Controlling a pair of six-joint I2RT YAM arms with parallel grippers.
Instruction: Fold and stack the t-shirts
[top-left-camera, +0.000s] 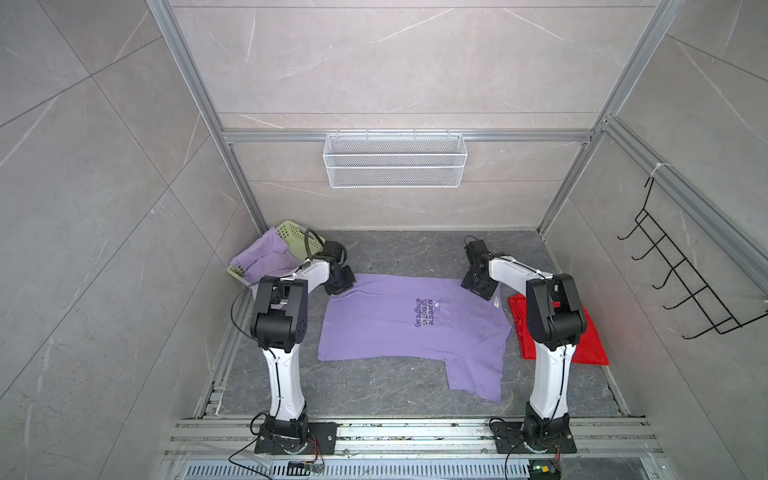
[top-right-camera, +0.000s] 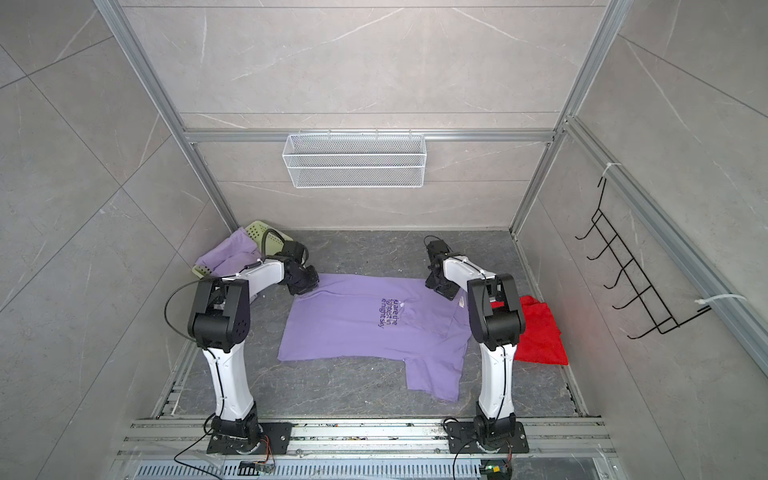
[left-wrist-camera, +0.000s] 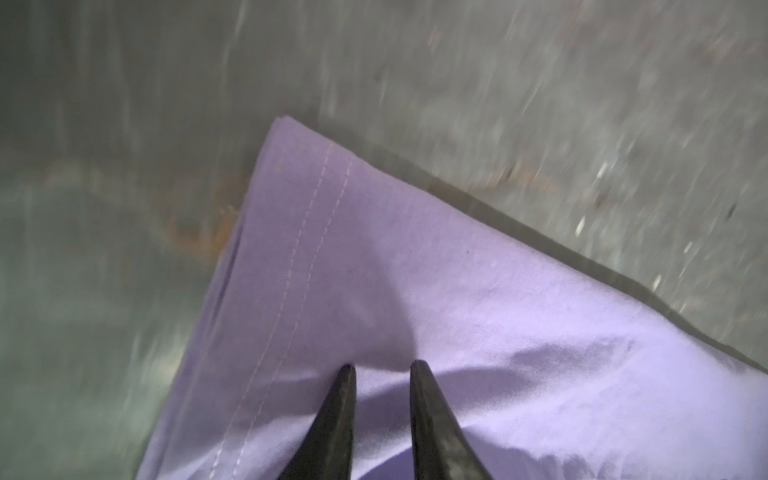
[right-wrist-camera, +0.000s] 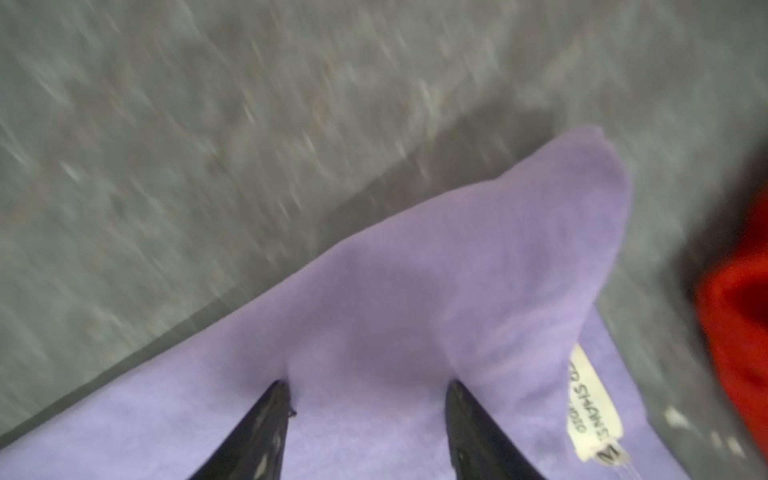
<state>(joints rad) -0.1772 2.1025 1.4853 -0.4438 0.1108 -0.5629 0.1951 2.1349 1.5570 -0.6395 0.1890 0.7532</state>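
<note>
Over on the dark worktop (top-left-camera: 395, 390) the printed t-shirt (top-left-camera: 382, 324) is lying partly folded, chest text facing up, one sleeve sticking out toward the near edge. Left fingers (left-wrist-camera: 338, 419) are sitting on its far corner by the stitched hem with just a narrow gap between them, honestly can't tell if they're pinching any cloth. Right fingers (right-wrist-camera: 266, 432) are standing wide apart, released, tips touching the fabric near the neck label (right-wrist-camera: 590, 407). Second t-shirt (top-left-camera: 262, 257) is slumping in the green basket (top-left-camera: 291, 235) at the far left corner, and a red cloth (top-left-camera: 590, 345) is lying beside the right arm
</note>
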